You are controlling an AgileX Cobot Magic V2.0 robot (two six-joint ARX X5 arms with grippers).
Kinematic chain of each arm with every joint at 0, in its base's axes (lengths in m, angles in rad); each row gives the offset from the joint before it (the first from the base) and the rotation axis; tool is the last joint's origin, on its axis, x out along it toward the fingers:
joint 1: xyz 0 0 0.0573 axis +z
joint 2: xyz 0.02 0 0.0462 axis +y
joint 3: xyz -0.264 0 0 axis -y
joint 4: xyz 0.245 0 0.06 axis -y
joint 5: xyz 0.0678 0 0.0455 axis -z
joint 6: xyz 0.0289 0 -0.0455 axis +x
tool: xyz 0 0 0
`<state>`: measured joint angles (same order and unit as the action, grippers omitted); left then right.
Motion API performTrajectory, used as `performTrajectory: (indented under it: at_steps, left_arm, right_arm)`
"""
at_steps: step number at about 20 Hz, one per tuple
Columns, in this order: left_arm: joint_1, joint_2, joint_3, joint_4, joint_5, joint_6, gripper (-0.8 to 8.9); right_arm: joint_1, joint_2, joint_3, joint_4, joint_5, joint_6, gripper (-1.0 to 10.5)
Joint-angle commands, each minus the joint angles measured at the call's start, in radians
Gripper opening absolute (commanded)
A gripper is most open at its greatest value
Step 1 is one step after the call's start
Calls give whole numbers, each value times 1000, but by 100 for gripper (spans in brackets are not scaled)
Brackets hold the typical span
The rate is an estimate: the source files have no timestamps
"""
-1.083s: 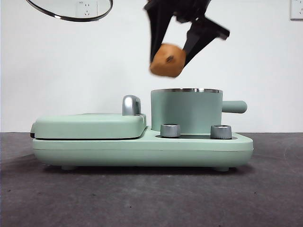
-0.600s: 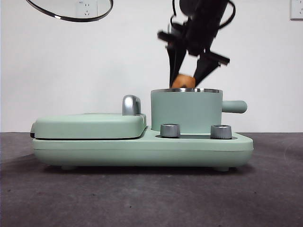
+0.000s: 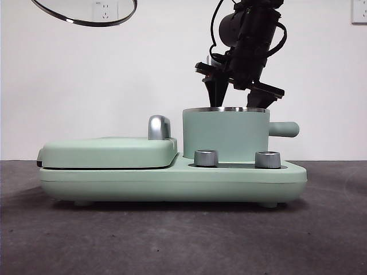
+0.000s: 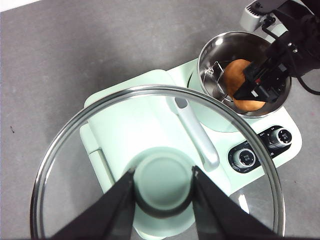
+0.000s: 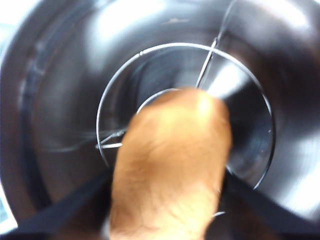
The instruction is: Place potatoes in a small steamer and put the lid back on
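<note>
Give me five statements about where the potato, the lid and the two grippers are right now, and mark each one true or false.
1. The potato is held by the right gripper inside the small steamer. True.
2. The lid sits on the steamer. False: the left gripper holds it by its knob, up in the air and off to the side.
3. The steamer stands on the mint-green cooker base. True.
4. The right gripper has let the potato go and is open. False: its jaws grip the potato.
5. The griddle cover is raised. False: it lies flat and closed.
</note>
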<state>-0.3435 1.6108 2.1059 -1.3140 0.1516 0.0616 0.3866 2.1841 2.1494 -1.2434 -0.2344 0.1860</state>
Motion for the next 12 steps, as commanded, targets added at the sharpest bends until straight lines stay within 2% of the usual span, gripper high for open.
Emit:
performTrajectory:
  at_steps: [1, 5, 8, 12]
  left_arm:
    - [-6, -6, 25, 16, 2, -3, 49]
    - [-6, -6, 25, 17, 2, -3, 49]
    - [-12, -6, 24, 18, 2, -7, 49]
    - [-26, -6, 24, 21, 2, -6, 49]
  right_arm:
    - [5, 25, 27, 20, -1, -12, 388]
    - [-4, 6, 145, -66, 2, -8, 399]
    - [-5, -5, 296, -175, 42, -11, 492]
    - [-3, -124, 314, -179, 53, -16, 492]
